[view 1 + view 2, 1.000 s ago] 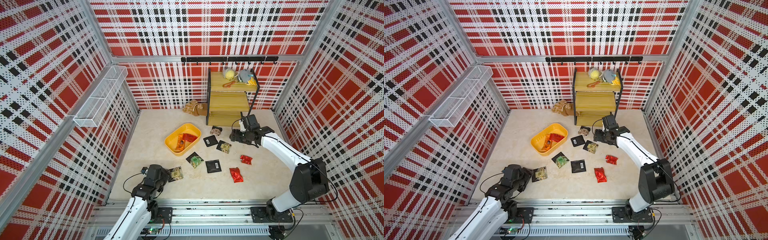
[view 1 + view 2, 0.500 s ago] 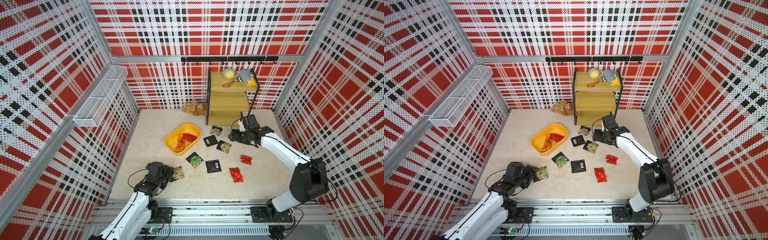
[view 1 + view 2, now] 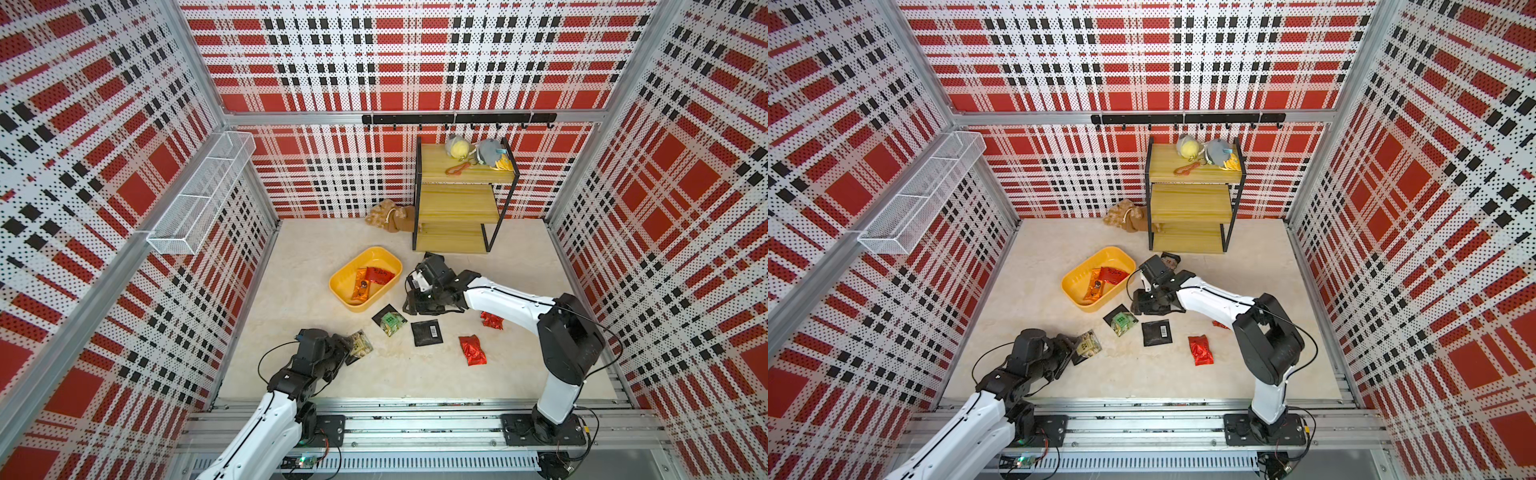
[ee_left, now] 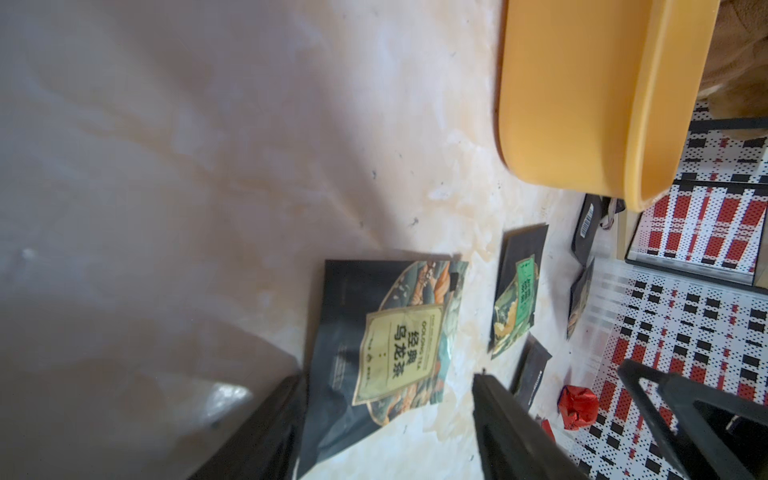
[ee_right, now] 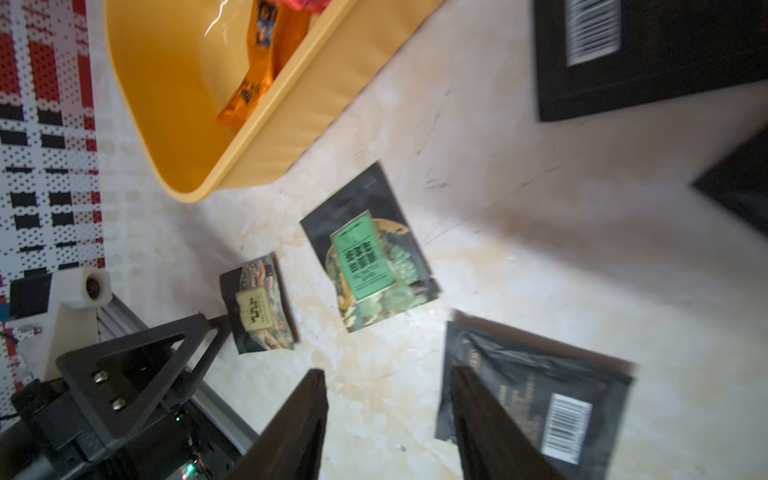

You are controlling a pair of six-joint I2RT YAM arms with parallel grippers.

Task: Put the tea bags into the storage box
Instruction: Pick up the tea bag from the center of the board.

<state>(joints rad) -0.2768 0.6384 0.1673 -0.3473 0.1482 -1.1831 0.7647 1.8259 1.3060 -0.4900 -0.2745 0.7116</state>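
Observation:
The yellow storage box holds a red tea bag and an orange one. On the table lie a green-label sachet, a black barcode sachet and two red foil ones. My left gripper is open, its fingers either side of a black sachet with a yellow label lying flat. My right gripper is open over bare table beside the box, the barcode sachet below one finger. Another sachet peeks out behind the right wrist.
A wooden tiered shelf with small toys on top stands at the back. A tan plush toy lies beside it. A white wire basket hangs on the left wall. Plaid walls close in three sides.
The right arm swung from near the shelf toward the box and its jaws narrowed. The left gripper moved slightly to the right until its fingers straddle the yellow-label sachet.

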